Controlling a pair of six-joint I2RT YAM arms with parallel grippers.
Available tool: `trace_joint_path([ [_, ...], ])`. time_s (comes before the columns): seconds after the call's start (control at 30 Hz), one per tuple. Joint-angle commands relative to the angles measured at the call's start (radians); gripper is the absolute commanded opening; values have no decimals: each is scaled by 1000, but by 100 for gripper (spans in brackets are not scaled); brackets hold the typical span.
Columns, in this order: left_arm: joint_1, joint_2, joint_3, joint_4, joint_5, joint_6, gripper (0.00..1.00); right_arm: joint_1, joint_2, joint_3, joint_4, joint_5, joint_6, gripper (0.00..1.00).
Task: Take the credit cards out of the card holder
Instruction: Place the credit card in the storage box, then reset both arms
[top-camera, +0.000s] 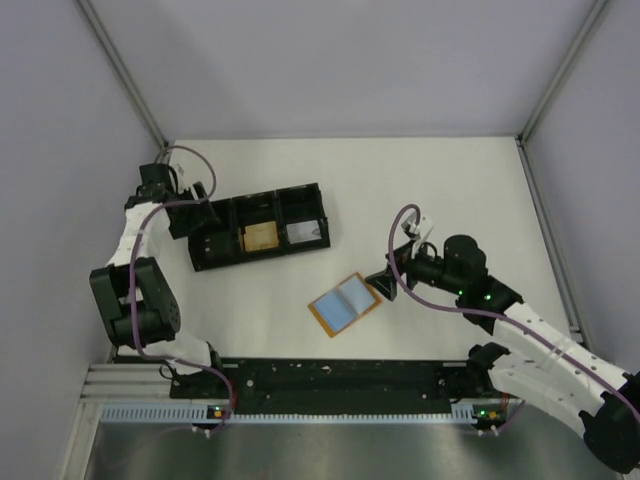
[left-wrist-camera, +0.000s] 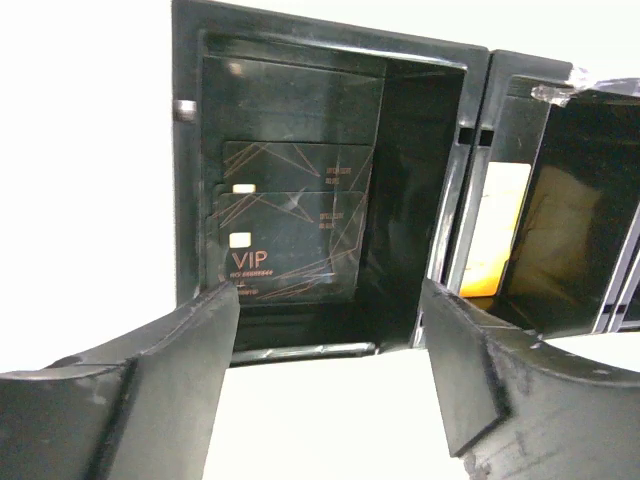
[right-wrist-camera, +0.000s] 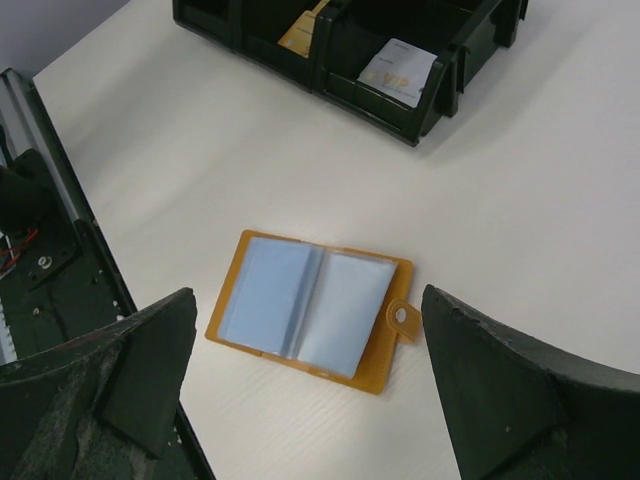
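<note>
Credit cards in the black tray look light, stiff, slick; we'd pinch an exposed edge. Left claw and right claw gape, empty.

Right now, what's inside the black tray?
Overlapping dark cards in the end compartment under the left gripper, a gold card in the middle, a pale card in the last. Anything beneath those cards is covered.

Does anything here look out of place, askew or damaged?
Nothing looks damaged or spilled. The card holder lies open on the table, skewed to its edges. In the tray's left compartment, two black cards overlap unevenly, one offset above the other, not squared up.
</note>
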Motion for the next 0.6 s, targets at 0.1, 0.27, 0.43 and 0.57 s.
trace_joint_path([
  [0.1, -78, -242, 54, -47, -222, 7, 98, 7, -12, 72, -111, 268, 43, 96],
  [0.27, -171, -432, -24, -7, -251, 21, 98, -8, -5, 134, -228, 448, 96, 98],
  [0.43, -300, -713, -250, 155, -198, 47, 97, -105, -7, 167, -315, 562, 182, 99],
  [0.57, -311, -964, -415, 256, -158, 19, 97, -192, -21, 229, -421, 641, 234, 99],
])
